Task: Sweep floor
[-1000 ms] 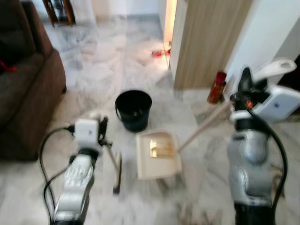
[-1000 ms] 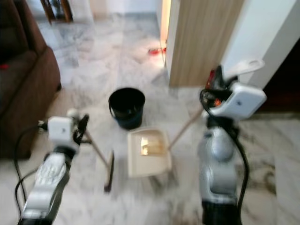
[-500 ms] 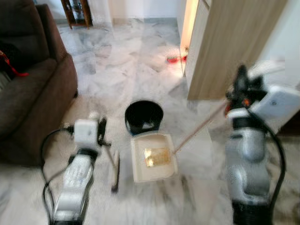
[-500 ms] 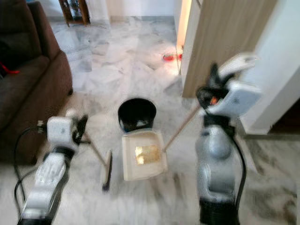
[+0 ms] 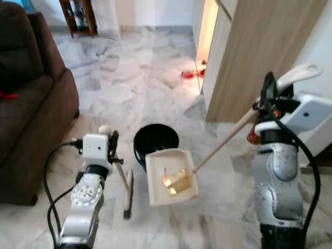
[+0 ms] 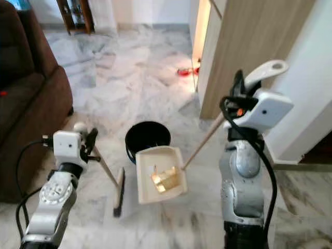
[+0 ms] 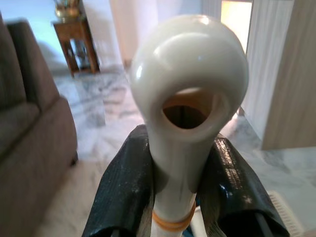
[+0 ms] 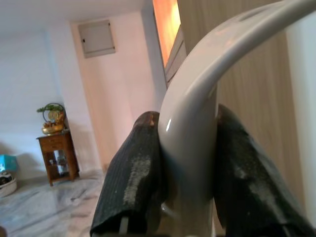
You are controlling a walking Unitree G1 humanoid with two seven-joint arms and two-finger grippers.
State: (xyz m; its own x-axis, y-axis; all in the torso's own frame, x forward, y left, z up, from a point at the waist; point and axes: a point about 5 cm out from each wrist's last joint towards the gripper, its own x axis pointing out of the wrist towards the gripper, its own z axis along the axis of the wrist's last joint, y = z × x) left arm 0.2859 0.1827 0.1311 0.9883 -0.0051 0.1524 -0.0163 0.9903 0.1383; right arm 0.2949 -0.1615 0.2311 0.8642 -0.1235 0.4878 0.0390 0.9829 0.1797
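We held the short broom with the pale handle in our left tool, whose two black fingers were pressed against the cream plastic grip just under its rounded end with the hanging hole. From there the handle sloped down and away to the dark brush head, which sat on the white and grey marble floor, just beside the left edge of the dustpan.

Our right tool pinched the curved cream grip of the long-handled dustpan, one black finger on either side of it. The thin wooden shaft ran from that tool diagonally down and to our left to the cream tray, which lay tilted, with its far edge at or over the near rim of the round black bucket. We could not tell whether tray and bucket touched. A few yellowish scraps sat in the tray.

The bucket stood on the floor between our two arms, ahead of the broom head. A dark brown sofa stood at our left, and a light wooden panel rose at our right, with a small red thing on the floor near its far edge. A small wooden side table stood at the far wall. We could read no writing or brand on any of these things.
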